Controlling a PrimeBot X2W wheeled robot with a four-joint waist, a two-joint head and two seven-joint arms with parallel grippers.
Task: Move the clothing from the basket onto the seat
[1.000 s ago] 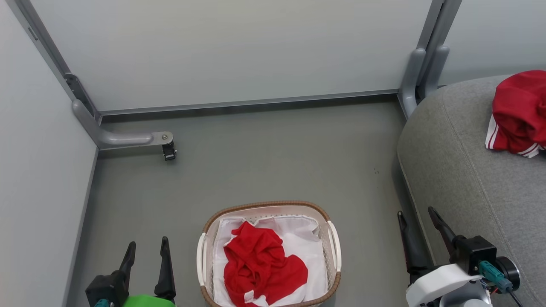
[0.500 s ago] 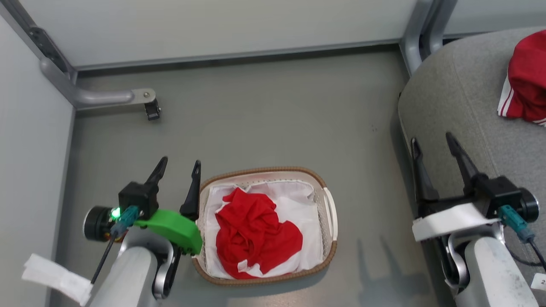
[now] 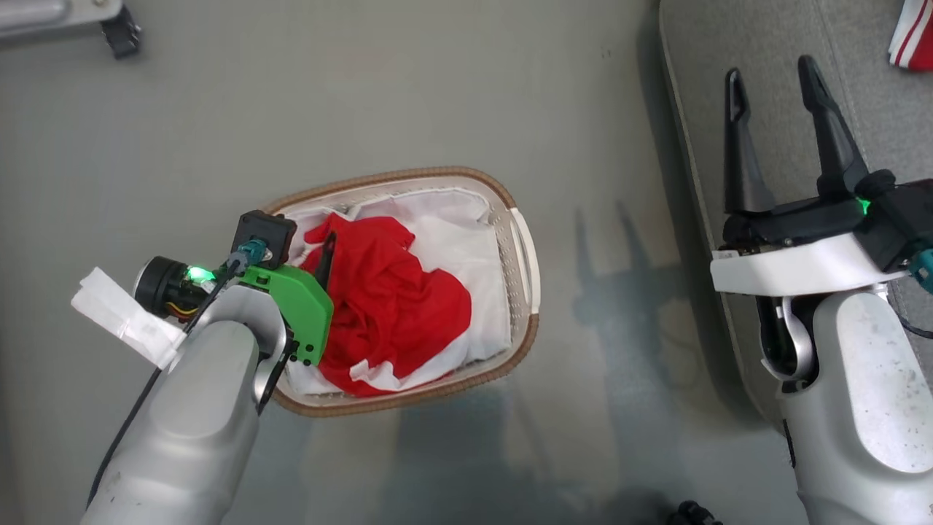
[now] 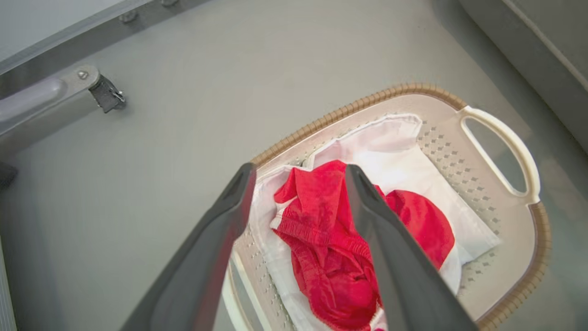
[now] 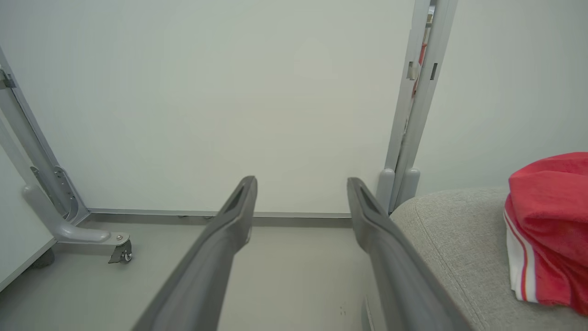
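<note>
One of the two garments is across, so by my reckoning the task stands about half done. A bright red soft garment with white striped trim point(image 3: 915, 36) lies on the large grey fabric-upholstered seat cushion point(image 3: 875, 95), up at 2 o'clock in the head view. In the right wrist view the same garment point(image 5: 551, 220) sits bunched at 3 o'clock on the cushion point(image 5: 450, 239).

The other crumpled red fabric garment point(image 3: 393, 306) lies in the oval white perforated plastic basket with the brown woven-look rim point(image 3: 408, 175), heaped on a plain white cloth liner point(image 3: 466, 248). The basket stands on the grey floor point(image 3: 364, 87), and the seat lies at its 3 o'clock, well apart.

The left hand point(image 4: 299, 171) reaches over the basket's 9 o'clock side. Its two dark fingers are spread apart and hold nothing. In the left wrist view they frame the upper fold of the red cloth point(image 4: 321, 220), with the basket rim point(image 4: 367, 99) beyond at 12 o'clock. Whether a fingertip touches the fabric I cannot tell.

The right hand point(image 3: 770, 69) hangs above the seat's near edge at 2 o'clock in the head view, fingers wide and empty. The right wrist view shows the same spread point(image 5: 301, 180).

What is left, as I judge it: close the left hand on the red garment without catching the liner, lift it out, carry it towards 3 o'clock and let it go on the cushion.
</note>
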